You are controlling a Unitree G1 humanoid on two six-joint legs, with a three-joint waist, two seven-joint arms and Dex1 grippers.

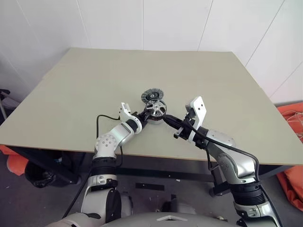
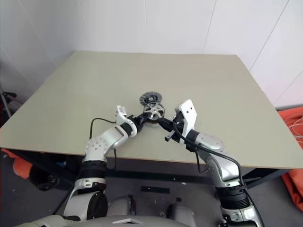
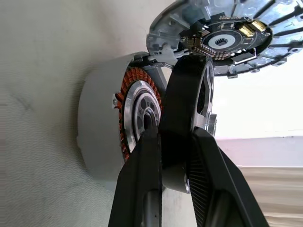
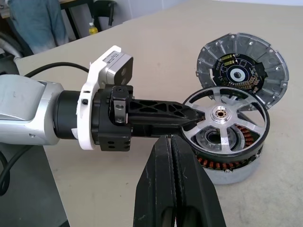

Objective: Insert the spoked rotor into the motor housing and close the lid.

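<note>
My left gripper (image 4: 191, 115) is shut on the rim of the spoked rotor (image 4: 226, 119), a shiny silver wheel. It holds the rotor tilted just above the motor housing (image 4: 236, 169), whose copper windings (image 3: 130, 87) show under the spokes. The housing stands on the table near its middle. The lid (image 4: 265, 66), a ribbed grey disc with a dark centre, leans against the housing's far side. My right gripper (image 4: 168, 139) is shut with nothing in it. Its tips sit close to the left gripper's fingers (image 3: 147, 156), beside the housing's near side.
The beige table (image 1: 85, 94) stretches wide around the parts, with its front edge (image 1: 57, 149) close to my arms. A white wall stands behind. Orange material (image 1: 293, 137) lies on the floor beyond the table's right side.
</note>
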